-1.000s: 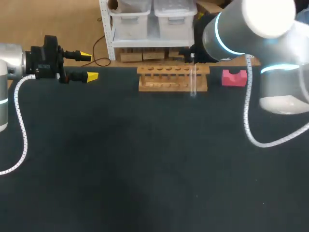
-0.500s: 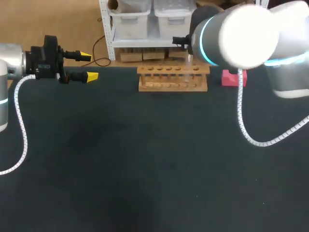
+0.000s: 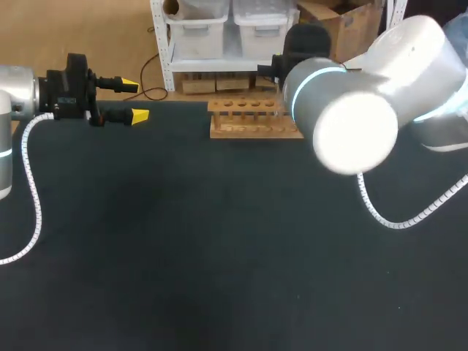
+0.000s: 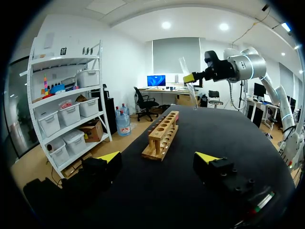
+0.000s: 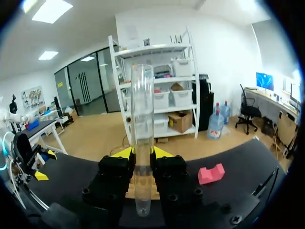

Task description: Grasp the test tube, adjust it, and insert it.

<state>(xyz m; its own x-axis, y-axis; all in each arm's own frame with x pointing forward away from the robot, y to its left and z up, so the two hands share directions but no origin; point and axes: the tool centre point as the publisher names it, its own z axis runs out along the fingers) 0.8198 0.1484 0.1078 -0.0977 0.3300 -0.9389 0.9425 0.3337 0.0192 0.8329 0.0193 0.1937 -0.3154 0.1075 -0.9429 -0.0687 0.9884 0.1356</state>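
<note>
glass: one test tube [image 5: 142, 119] stands upright, pinched on both sides between the two fingers of the right gripper [image 5: 142, 155]. it is raised over the right end of the one wooden rack [image 3: 248, 121], which sits at the far edge of the table [image 3: 183, 241]. one pink block [image 5: 210, 173] lies right of the rack. the left gripper [image 3: 135, 100], at far left, has its two fingers spread apart.

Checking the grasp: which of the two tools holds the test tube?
The right tool, shut on the test tube; the left tool is open and empty.
</note>
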